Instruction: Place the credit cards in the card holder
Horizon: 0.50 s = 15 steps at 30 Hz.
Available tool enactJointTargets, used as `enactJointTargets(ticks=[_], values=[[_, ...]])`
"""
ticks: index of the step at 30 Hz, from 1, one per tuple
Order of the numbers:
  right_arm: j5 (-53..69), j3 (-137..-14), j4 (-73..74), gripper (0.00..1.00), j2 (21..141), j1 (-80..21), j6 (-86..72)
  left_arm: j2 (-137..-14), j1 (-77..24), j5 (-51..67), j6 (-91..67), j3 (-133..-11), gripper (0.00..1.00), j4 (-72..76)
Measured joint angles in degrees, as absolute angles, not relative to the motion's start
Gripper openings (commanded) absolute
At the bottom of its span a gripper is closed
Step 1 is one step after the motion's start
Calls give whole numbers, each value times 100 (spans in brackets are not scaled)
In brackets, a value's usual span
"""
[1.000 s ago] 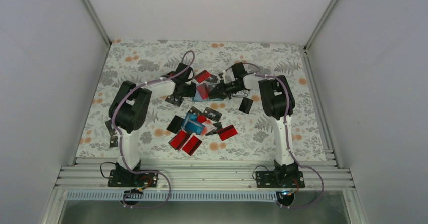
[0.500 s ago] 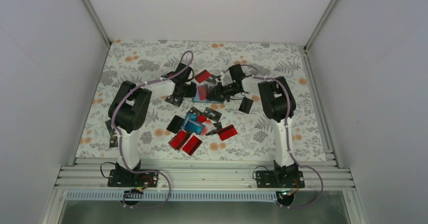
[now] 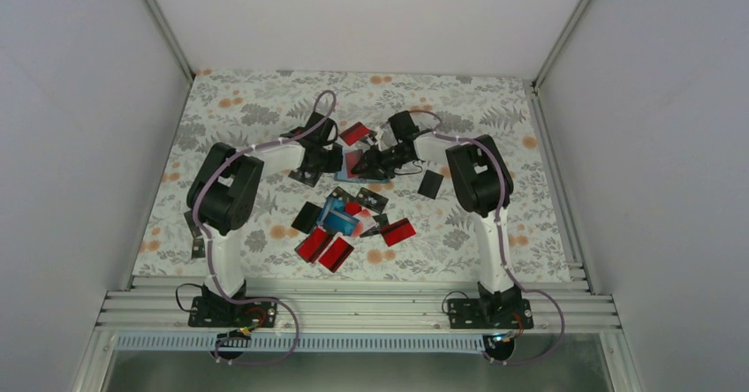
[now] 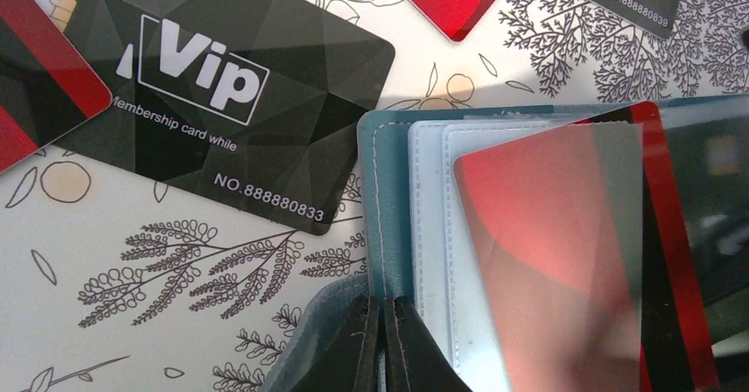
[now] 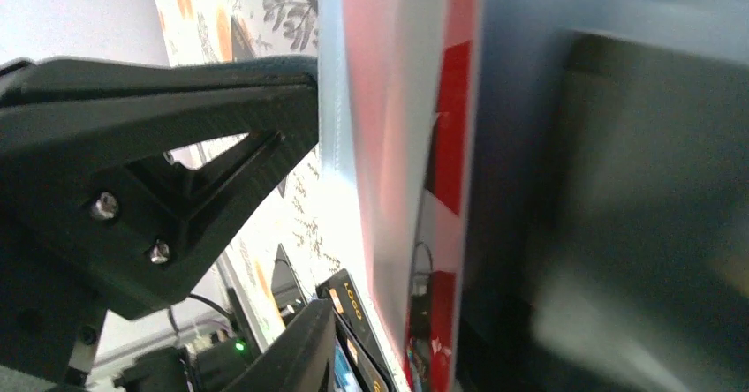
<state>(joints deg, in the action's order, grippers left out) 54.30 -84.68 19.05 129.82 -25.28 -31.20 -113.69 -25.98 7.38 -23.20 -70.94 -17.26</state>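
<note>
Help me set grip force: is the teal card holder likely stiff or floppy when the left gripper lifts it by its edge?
Probably floppy: the card holder cover curls up where the left gripper pinches it. Its clear sleeves look thin, so they may buckle if the red card presses them.

I see a teal holder (image 4: 382,198) with pale sleeves (image 4: 431,233) and a glossy red card (image 4: 548,242). The black card (image 4: 247,101) carries white print over grey facets. The cloth (image 3: 238,101) is white with grey leaves and orange blooms.
</note>
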Motion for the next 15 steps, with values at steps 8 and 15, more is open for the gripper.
enactJointTargets(ticks=[8, 15], values=[[4713, -8737, 2779, 54, 12702, -2652, -2611, -11310, -2615, 784, -2320, -7022, 3, -1743], [4193, -8746, 3336, 60, 12460, -2657, -2307, -11277, -2628, 821, -2320, -6978, 3, -1745]])
